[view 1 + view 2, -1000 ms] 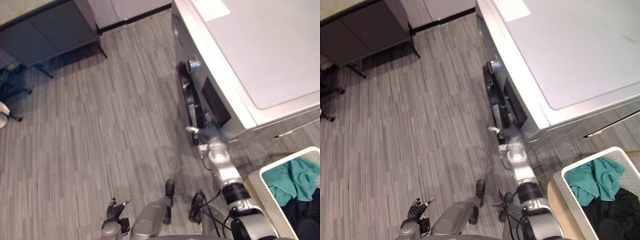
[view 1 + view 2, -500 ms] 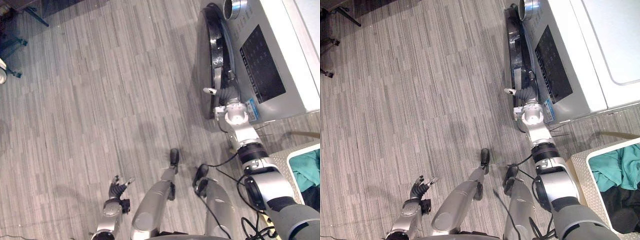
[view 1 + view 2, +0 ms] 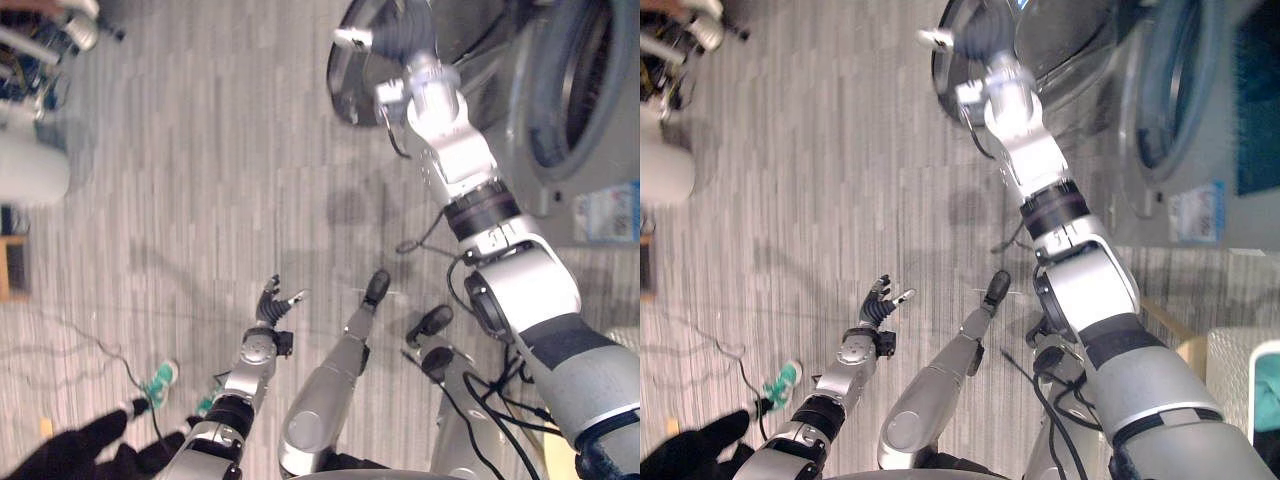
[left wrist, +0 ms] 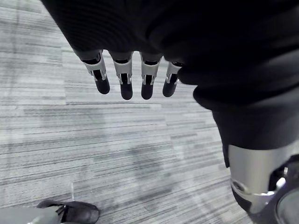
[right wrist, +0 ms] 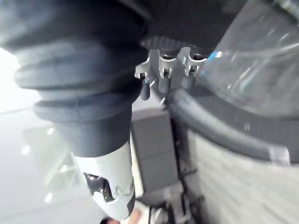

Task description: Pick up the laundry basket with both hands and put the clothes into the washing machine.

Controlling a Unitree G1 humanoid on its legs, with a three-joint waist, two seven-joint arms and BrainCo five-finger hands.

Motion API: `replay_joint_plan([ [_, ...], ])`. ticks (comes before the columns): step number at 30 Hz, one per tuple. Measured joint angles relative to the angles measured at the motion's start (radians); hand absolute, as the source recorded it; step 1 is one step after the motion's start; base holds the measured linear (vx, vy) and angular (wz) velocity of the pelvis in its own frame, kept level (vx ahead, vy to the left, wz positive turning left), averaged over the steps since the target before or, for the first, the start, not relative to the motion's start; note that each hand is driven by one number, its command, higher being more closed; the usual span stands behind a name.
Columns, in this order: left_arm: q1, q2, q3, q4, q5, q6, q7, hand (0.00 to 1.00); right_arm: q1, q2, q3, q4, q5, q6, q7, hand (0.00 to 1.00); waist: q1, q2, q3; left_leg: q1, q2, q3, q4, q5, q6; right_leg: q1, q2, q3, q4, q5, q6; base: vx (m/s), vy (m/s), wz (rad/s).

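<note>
I am looking down on one grey plank floor [image 3: 150,250] that is taking up most of what lies under me. One washing machine [image 3: 1212,110] is standing at 2 o'clock, its drum mouth gaping towards me. Its one round glass door [image 3: 1070,40] is hanging open at 12 o'clock. One white laundry basket [image 3: 1230,365] is sitting on one wooden stool at 4 o'clock, well apart from both of my two hands, with one patch of teal cloth [image 3: 1268,388] showing inside it. My right hand [image 3: 402,42] is reaching up to the door, its fingers [image 5: 162,79] nearly straight, their tips lying right by the door's dark rim and clasping nothing. My left hand [image 3: 271,308] is hanging over the bare floor at 7 o'clock, fingers [image 4: 125,81] loose and spread, carrying nothing.
</note>
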Motion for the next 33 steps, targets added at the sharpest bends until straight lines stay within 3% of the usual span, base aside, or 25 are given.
replay_joint_plan([
  [5, 0.003, 0.003, 0.004, -0.001, -0.003, 0.0, 0.002, 0.0, 0.059, -0.062, -0.002, 0.053, 0.009, 0.013, 0.003, 0.0, -0.013, -0.005, 0.003, 0.006, 0.017, 0.088, -0.009, 0.008, 0.007, -0.031, 0.034, 0.096, -0.032, 0.041, 0.008, -0.06, -0.022, -0.51],
  [7, -0.004, 0.009, 0.019, -0.024, -0.012, 0.002, 0.006, 0.0, 0.191, -0.109, -0.019, -0.048, 0.015, 0.02, 0.005, 0.0, -0.053, -0.014, 0.012, 0.018, 0.029, 0.139, -0.018, 0.008, 0.009, -0.032, 0.058, 0.145, -0.069, 0.076, 0.015, -0.07, 0.033, -0.88],
  [10, -0.041, 0.036, 0.064, -0.084, -0.012, 0.005, 0.035, 0.0, 0.469, -0.169, -0.042, -0.24, 0.004, 0.024, 0.023, 0.0, -0.147, -0.048, 0.035, 0.037, 0.042, 0.202, -0.03, 0.007, 0.011, -0.031, 0.086, 0.211, -0.118, 0.119, 0.029, -0.04, 0.032, -0.66],
  [13, -0.12, 0.081, 0.096, -0.088, -0.011, 0.011, 0.044, 0.0, 0.731, -0.182, -0.048, -0.33, -0.065, 0.025, 0.077, 0.0, -0.206, -0.076, 0.052, 0.057, 0.058, 0.257, -0.037, -0.001, 0.022, -0.024, 0.115, 0.26, -0.157, 0.149, 0.035, -0.05, 0.023, -0.63],
  [16, -0.179, 0.116, 0.099, -0.087, -0.002, 0.018, 0.046, 0.0, 0.903, -0.172, -0.049, -0.338, -0.126, 0.025, 0.136, 0.0, -0.233, -0.086, 0.057, 0.066, 0.066, 0.289, -0.037, -0.004, 0.027, -0.02, 0.128, 0.284, -0.174, 0.164, 0.031, -0.03, -0.007, -0.37],
  [19, -0.255, 0.197, 0.102, -0.064, 0.001, 0.025, 0.04, 0.0, 1.07, -0.133, -0.062, -0.36, -0.194, 0.031, 0.201, 0.0, -0.269, -0.106, 0.066, 0.069, 0.076, 0.325, -0.037, -0.006, 0.028, -0.02, 0.145, 0.313, -0.197, 0.177, 0.038, -0.03, -0.018, -0.31],
  [21, -0.328, 0.319, 0.098, 0.006, 0.0, 0.03, 0.016, 0.0, 1.168, -0.097, -0.09, -0.362, -0.228, 0.033, 0.233, 0.0, -0.298, -0.138, 0.072, 0.07, 0.085, 0.359, -0.037, -0.012, 0.037, -0.026, 0.158, 0.334, -0.215, 0.189, 0.048, -0.03, 0.0, -0.38],
  [22, -0.334, 0.333, 0.098, 0.013, -0.001, 0.03, 0.011, 0.0, 1.175, -0.094, -0.094, -0.362, -0.232, 0.033, 0.235, 0.0, -0.3, -0.142, 0.072, 0.07, 0.085, 0.362, -0.037, -0.013, 0.039, -0.026, 0.159, 0.335, -0.216, 0.19, 0.049, -0.02, 0.011, -0.43],
  [24, -0.438, 0.478, 0.092, 0.11, -0.014, 0.042, -0.054, 0.0, 1.251, -0.08, -0.147, -0.362, -0.259, 0.039, 0.24, 0.0, -0.316, -0.183, 0.075, 0.063, 0.09, 0.408, -0.037, -0.022, 0.05, -0.041, 0.17, 0.37, -0.238, 0.212, 0.051, -0.01, 0.021, -0.48],
  [27, -0.605, 0.57, 0.09, 0.167, -0.014, 0.047, -0.07, 0.0, 1.29, -0.074, -0.201, -0.391, -0.266, 0.041, 0.236, 0.0, -0.336, -0.202, 0.075, 0.007, 0.089, 0.422, -0.037, -0.025, 0.055, -0.096, 0.171, 0.384, -0.247, 0.238, 0.053, 0.0, 0.049, -0.21],
  [33, -0.851, 0.579, 0.083, 0.166, -0.019, 0.061, -0.061, 0.0, 1.326, -0.008, -0.277, -0.675, -0.261, 0.025, 0.204, 0.0, -0.34, -0.235, 0.091, -0.14, 0.096, 0.479, 0.005, -0.034, 0.073, -0.22, 0.167, 0.393, -0.262, 0.281, 0.041, 0.04, 0.037, -0.06],
])
